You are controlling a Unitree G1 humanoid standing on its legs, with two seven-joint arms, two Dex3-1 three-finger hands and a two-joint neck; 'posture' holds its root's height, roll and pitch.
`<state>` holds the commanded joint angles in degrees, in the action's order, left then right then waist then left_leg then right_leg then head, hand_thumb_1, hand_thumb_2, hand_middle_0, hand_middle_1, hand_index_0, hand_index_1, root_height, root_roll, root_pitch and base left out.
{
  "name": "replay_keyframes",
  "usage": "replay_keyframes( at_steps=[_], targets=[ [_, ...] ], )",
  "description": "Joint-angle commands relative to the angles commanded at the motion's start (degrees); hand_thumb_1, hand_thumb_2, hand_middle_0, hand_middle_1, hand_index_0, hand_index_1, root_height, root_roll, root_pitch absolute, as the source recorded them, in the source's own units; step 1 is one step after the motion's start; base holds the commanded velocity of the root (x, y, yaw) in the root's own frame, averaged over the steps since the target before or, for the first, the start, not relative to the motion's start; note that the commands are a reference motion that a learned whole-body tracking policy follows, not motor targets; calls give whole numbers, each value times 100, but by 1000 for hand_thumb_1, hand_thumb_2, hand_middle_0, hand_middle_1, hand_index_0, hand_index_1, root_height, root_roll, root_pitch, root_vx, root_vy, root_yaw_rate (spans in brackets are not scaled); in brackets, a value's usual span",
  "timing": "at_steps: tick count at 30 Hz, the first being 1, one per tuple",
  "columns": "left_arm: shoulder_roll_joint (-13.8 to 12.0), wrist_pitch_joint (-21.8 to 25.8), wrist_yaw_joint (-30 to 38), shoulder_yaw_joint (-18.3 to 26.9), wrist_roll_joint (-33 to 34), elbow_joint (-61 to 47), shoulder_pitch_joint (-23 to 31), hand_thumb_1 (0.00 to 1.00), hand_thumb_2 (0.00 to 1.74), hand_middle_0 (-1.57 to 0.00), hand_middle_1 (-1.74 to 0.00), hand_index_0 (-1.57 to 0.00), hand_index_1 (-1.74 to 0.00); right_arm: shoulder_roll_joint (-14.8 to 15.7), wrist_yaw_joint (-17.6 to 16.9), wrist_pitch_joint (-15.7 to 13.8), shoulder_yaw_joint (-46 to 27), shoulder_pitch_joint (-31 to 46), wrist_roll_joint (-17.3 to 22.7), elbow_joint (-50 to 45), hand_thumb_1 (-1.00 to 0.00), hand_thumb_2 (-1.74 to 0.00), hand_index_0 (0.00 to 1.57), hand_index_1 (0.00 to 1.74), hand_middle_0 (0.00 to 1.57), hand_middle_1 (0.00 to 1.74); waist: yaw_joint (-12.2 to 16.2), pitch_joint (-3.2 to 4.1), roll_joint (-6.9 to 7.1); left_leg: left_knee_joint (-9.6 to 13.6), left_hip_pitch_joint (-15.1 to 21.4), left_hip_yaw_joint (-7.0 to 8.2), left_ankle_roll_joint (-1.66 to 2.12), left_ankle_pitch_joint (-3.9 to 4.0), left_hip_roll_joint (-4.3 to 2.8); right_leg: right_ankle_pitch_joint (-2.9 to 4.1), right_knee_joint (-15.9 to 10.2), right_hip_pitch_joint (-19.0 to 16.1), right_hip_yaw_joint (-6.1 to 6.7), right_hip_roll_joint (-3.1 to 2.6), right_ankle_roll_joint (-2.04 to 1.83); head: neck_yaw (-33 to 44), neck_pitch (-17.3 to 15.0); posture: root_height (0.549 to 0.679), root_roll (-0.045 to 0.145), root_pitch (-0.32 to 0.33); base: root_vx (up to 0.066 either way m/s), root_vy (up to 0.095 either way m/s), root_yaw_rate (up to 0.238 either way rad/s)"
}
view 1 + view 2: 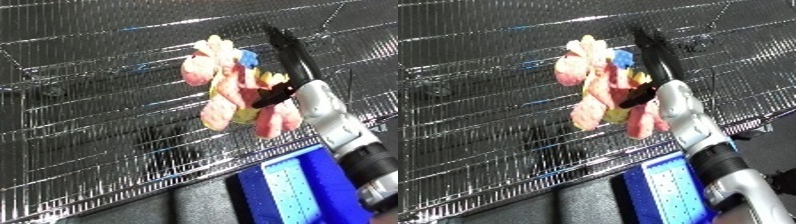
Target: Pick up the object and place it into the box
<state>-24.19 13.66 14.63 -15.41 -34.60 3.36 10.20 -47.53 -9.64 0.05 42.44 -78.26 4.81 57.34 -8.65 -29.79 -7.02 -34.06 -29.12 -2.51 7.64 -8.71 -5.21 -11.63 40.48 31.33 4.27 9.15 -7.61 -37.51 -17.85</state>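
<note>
A: Left eye view check. Right hand comes in from the lower right on a white and silver forearm. What's it reaching for?

B: The plush toy. Pink and cream body, yellow patches, one blue patch near the top. It lies on the mesh at the hand's left side, head toward the top of the view.

A: Grip state?

B: Thumb is curled across the toy's middle. The long black fingers run straight up past the toy's top. No pinch yet: thumb over the toy, fingers stretched out beyond. Hand open around the toy, not closed.

A: Toy touching anything else?

B: Can't tell for sure. It looks to be resting on the wire mesh of the bin.

A: Where in the bin?

B: On the middle-to-right part of the mesh, inside the near rim as the camera sees it. Bin wires fill nearly the whole frame behind it.

A: Anything else near?

B: Blue crate at the bottom right, just outside the bin's near rim, under the forearm. Dark floor strip beside it.

A: Left hand?

B: Doesn't show in either eye view.
</note>
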Motion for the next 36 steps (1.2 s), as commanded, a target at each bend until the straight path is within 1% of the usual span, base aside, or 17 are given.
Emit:
replay_keyframes(
  at_steps=[2,5,7,11,18,24,31,34,36],
  targets=[
    [-1,-4,-14,-12,-17,-3,49,1000,1740,-1570,-1740,-1570,-1740,-28,45,15,94,-60,-102,88,0,0,0,0,0,0,-12,0,-12,-4,-76,-16,9,16,6,-2,16,64,-13,4,6,-38,62,634,35,86,3,-11,91],
    [-1,1,-42,3,-63,-35,118,1000,1740,-1570,-1740,-1570,-1740,-63,165,66,257,-116,-295,232,0,0,0,0,0,0,-35,0,-35,0,-178,-42,25,37,13,-7,34,148,-36,12,12,-101,24,633,34,98,-3,-19,100],
    [15,8,-47,-1,-91,-51,144,1000,1740,-1570,-1740,-1570,-1740,-61,229,98,308,-119,-367,349,0,0,0,0,0,0,-37,0,-47,0,-233,-57,31,46,14,-11,50,196,-47,16,18,-100,68,633,34,104,-4,-12,74],
    [34,10,-14,-34,-94,-58,147,1000,1740,-1570,-1740,-1570,-1740,-4,272,132,269,7,-374,524,0,0,0,0,0,0,-28,0,-50,-14,-310,-83,29,42,16,-20,76,267,-51,12,24,-64,78,633,35,114,1,-6,28],
    [52,16,30,-16,-61,-109,86,1000,1740,-1570,-1740,-1570,-1740,241,350,188,96,434,-475,755,0,0,0,0,0,0,-21,0,-79,42,-290,-83,25,30,-2,-53,68,269,-60,4,5,7,154,633,35,122,6,0,-7],
    [74,30,98,43,-22,-123,37,1000,1740,-1570,-1740,-1570,-1740,424,338,200,-69,699,-484,832,-300,-522,471,522,471,522,-5,0,-96,95,-251,-57,29,29,-19,-58,50,255,-59,1,-10,43,180,634,37,123,5,4,-17],
    [95,62,152,96,-23,-57,15,1000,1740,-1570,-1740,-1570,-1740,480,270,167,-199,913,-413,749,-650,-1131,1020,1131,1020,1131,34,0,-50,141,-193,-32,38,27,-44,-55,16,208,-58,-4,-16,125,142,635,38,121,-1,-2,-11],
    [92,78,149,111,-35,-38,9,1000,1740,-1570,-1740,-1570,-1740,494,245,161,-220,962,-413,720,-800,-1392,1256,1392,1256,1392,48,0,-40,158,-162,-27,45,26,-55,-66,16,185,-67,-2,-17,136,32,636,38,119,-7,-5,-4],
    [95,84,143,108,-46,-22,1,1000,1740,-1570,-1740,-1570,-1740,488,231,154,-234,981,-411,705,-900,-1566,1413,1566,1413,1566,60,0,-32,172,-144,-21,52,30,-63,-69,18,172,-74,2,-18,92,68,636,38,117,-11,-5,-4]
  ],
)
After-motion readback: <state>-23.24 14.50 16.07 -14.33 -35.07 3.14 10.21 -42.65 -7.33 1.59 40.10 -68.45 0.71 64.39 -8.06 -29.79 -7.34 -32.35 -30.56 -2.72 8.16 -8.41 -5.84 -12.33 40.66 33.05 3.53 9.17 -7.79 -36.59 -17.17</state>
